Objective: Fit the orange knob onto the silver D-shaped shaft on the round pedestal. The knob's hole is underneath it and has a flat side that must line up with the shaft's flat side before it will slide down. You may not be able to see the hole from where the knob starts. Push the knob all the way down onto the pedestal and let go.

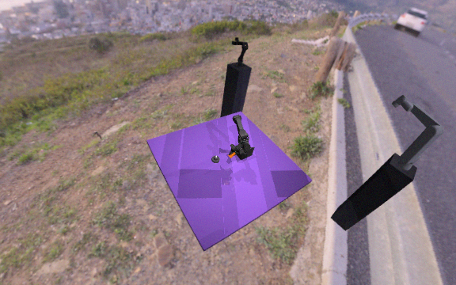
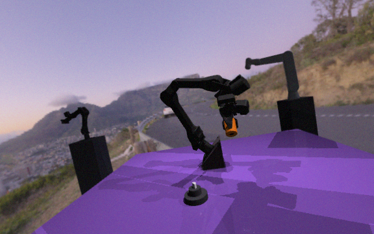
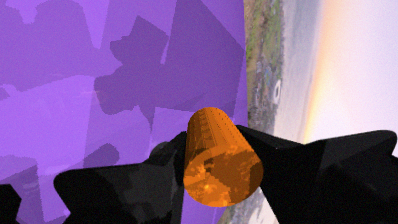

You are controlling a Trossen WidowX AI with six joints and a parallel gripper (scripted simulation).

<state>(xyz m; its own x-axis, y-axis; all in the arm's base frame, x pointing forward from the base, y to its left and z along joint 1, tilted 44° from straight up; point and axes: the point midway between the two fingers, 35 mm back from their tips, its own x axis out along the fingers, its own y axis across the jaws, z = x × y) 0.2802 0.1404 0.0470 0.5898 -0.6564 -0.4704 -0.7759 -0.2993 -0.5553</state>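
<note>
The orange knob (image 1: 232, 155) (image 2: 230, 126) (image 3: 222, 172) is a cylinder held in the air, tilted, between the two black fingers. My gripper (image 1: 233, 153) (image 2: 230, 121) (image 3: 210, 133) is shut on it. In the exterior view the knob's lower end is turned partly toward the camera and shows a dark hole; its flat side is too small to make out. The dark round pedestal (image 1: 215, 160) (image 2: 196, 197) stands on the purple table top, with the silver shaft (image 2: 194, 185) upright on it. The knob is well above the pedestal and off to its side, not touching it.
The purple table top (image 1: 212, 214) (image 2: 135, 208) bears several shadows. My arm's base (image 2: 214, 159) stands behind the pedestal in the exterior view. Two black pillars (image 1: 236, 89) (image 2: 297, 114) with other arms stand beyond the table's edges.
</note>
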